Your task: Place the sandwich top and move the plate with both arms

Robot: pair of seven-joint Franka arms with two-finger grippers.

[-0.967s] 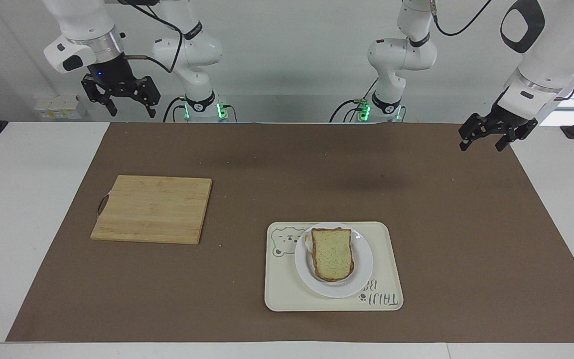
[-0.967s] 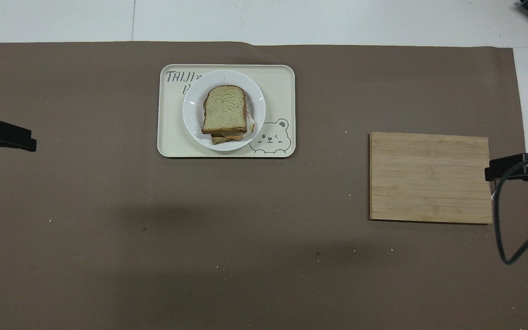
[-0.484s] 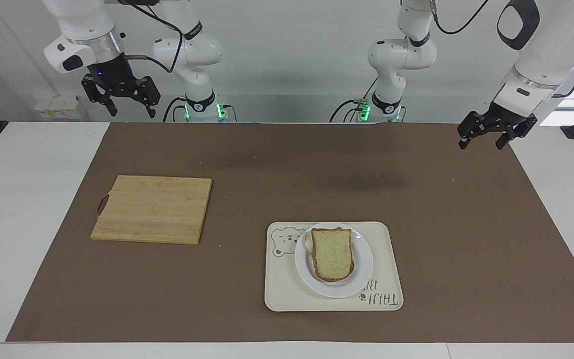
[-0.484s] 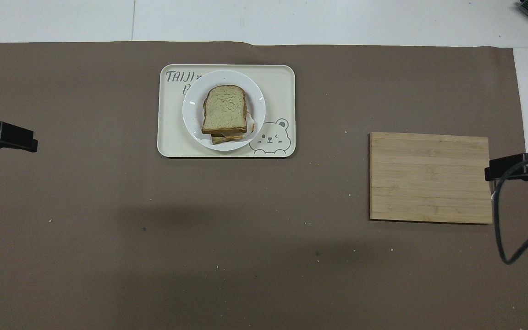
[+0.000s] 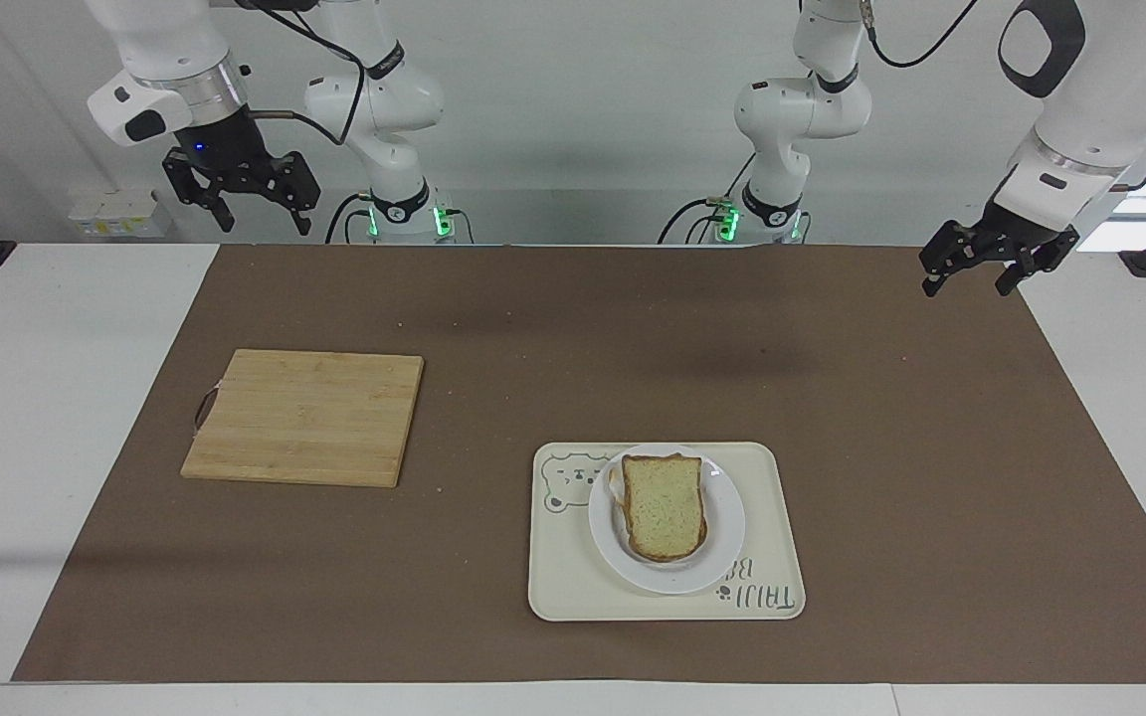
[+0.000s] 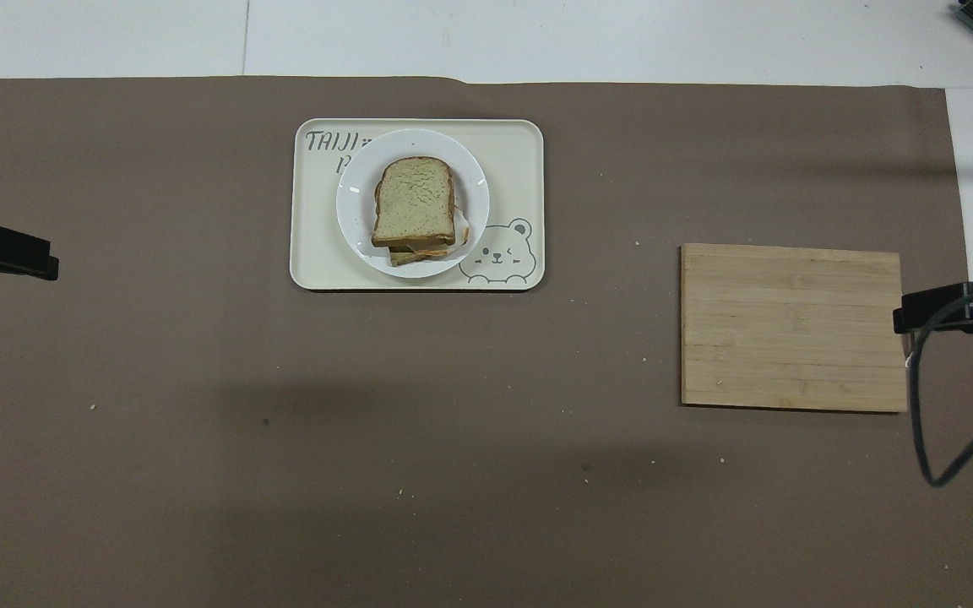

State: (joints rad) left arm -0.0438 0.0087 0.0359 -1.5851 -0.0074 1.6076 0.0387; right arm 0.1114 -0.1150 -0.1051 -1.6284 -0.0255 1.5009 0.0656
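With both grippers raised, spread wide and empty, the left gripper (image 5: pixel 977 270) hangs over the mat's left side, the right gripper (image 5: pixel 240 194) by its right side. Sandwich top (image 5: pixel 665 504) sits stacked on the plate (image 5: pixel 723 557) in the tray (image 5: pixel 563 587), nearer the left arm's end.

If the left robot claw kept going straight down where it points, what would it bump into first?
Probably just the brown mat, near its edge. The left gripper hangs open and empty, well away from the tray.

Left gripper (image 5: pixel 971 279) and right gripper (image 5: pixel 260 214) raised, seemingly open (both empty)
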